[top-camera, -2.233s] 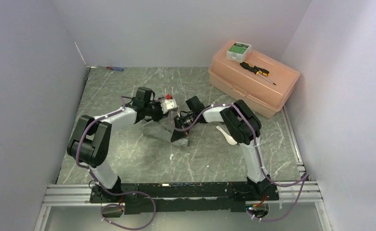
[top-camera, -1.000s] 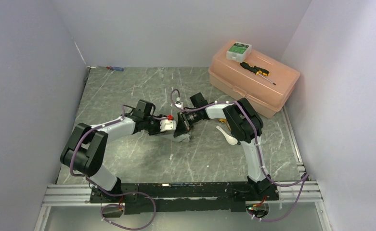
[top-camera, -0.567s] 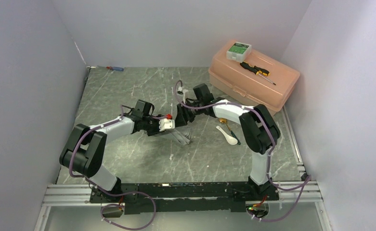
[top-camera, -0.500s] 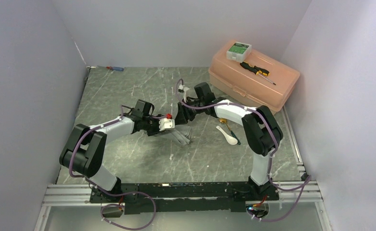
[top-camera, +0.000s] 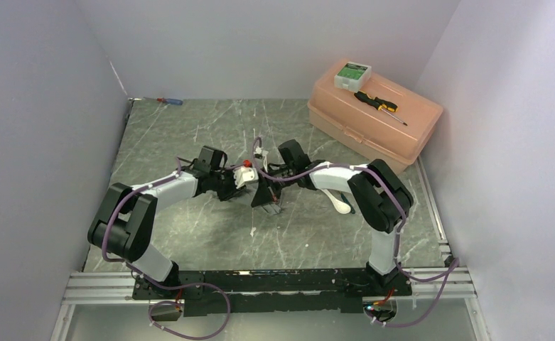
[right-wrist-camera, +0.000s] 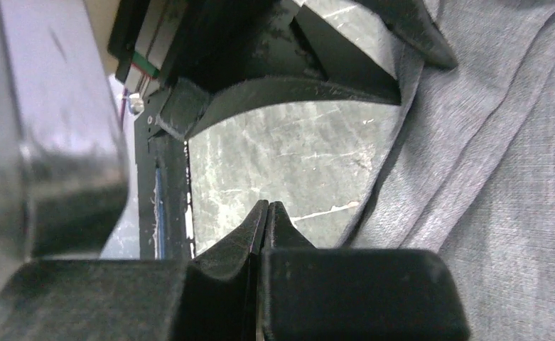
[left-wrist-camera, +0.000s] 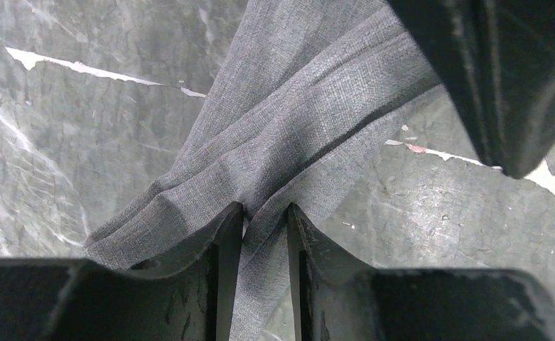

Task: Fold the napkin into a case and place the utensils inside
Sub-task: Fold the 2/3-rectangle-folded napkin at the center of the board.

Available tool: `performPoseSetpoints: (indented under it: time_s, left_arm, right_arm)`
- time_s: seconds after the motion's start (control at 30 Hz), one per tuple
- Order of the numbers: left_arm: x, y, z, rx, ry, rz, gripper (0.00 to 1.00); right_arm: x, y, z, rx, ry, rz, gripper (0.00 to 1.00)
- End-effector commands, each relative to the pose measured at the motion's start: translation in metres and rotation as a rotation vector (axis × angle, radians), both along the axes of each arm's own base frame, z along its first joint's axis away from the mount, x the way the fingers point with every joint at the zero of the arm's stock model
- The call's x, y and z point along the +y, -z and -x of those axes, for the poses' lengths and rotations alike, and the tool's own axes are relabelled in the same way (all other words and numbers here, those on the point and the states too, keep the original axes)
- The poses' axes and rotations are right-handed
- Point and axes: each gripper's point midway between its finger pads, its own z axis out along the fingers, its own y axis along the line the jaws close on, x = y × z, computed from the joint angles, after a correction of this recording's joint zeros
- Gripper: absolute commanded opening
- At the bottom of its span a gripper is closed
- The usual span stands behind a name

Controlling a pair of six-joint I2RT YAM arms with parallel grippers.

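Observation:
The grey napkin (left-wrist-camera: 310,121) lies bunched in long folds on the marbled table. My left gripper (left-wrist-camera: 265,213) is part open around one fold at its near end. In the top view most of the napkin (top-camera: 271,207) is hidden under the two wrists. The left gripper (top-camera: 253,186) and right gripper (top-camera: 266,195) nearly touch there. My right gripper (right-wrist-camera: 266,209) is shut with nothing between its fingers, just left of the napkin (right-wrist-camera: 502,163). The white spoon (top-camera: 342,206) lies on the table beside the right forearm. The gold spoon is hidden but for its dark handle.
A peach plastic box (top-camera: 402,135) stands at the back right, with a black-and-yellow screwdriver (top-camera: 379,105) and a small white-and-green box (top-camera: 352,73) on its lid. A red-and-blue screwdriver (top-camera: 169,101) lies at the back left by the wall.
My right gripper let the napkin go and swung away behind it, then came back higher than before, shut and empty. The left gripper stayed part open and moved down slightly.

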Motion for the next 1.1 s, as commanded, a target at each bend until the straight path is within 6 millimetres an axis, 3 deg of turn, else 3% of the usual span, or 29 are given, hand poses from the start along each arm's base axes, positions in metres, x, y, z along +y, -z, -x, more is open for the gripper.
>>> performPoseSetpoints:
  time_s: [0.0,0.2,0.3,0.37,0.53,0.73,0.93,0.97,1.03,1.07]
  left_arm:
    - [-0.004,-0.014,-0.014,0.008,-0.076,0.044,0.34]
    - [-0.003,-0.011,-0.016,0.040,-0.111,0.047,0.32]
    - [-0.003,-0.008,-0.015,0.053,-0.119,0.046,0.32]
    - [-0.003,-0.007,-0.015,0.058,-0.123,0.048,0.32]
    - [-0.004,-0.005,-0.017,0.067,-0.125,0.049,0.32]
    - [-0.003,-0.003,-0.019,0.076,-0.139,0.047,0.31]
    - [-0.001,0.000,-0.019,0.096,-0.159,0.045,0.31]
    - [0.000,0.000,-0.020,0.096,-0.161,0.042,0.31]
    - [0.002,0.002,-0.021,0.097,-0.171,0.036,0.30]
    - [0.003,0.002,-0.022,0.102,-0.179,0.034,0.30]
  right_arm:
    - [0.002,-0.011,0.006,-0.044,-0.064,-0.077,0.00]
    - [-0.020,-0.001,0.008,-0.126,-0.001,0.036,0.00]
    - [-0.037,0.004,0.004,-0.190,0.098,0.112,0.24]
    - [-0.047,-0.005,-0.004,-0.256,0.177,0.138,0.32]
    - [-0.059,-0.014,-0.012,-0.354,0.257,0.161,0.33]
    - [-0.077,-0.002,-0.024,-0.394,0.346,0.255,0.34]
    - [-0.070,-0.001,-0.022,-0.382,0.328,0.226,0.41]
    - [-0.069,-0.001,-0.020,-0.381,0.324,0.216,0.45]
    - [-0.066,-0.001,-0.017,-0.380,0.309,0.198,0.68]
    - [-0.066,0.001,-0.016,-0.377,0.306,0.196,0.97]
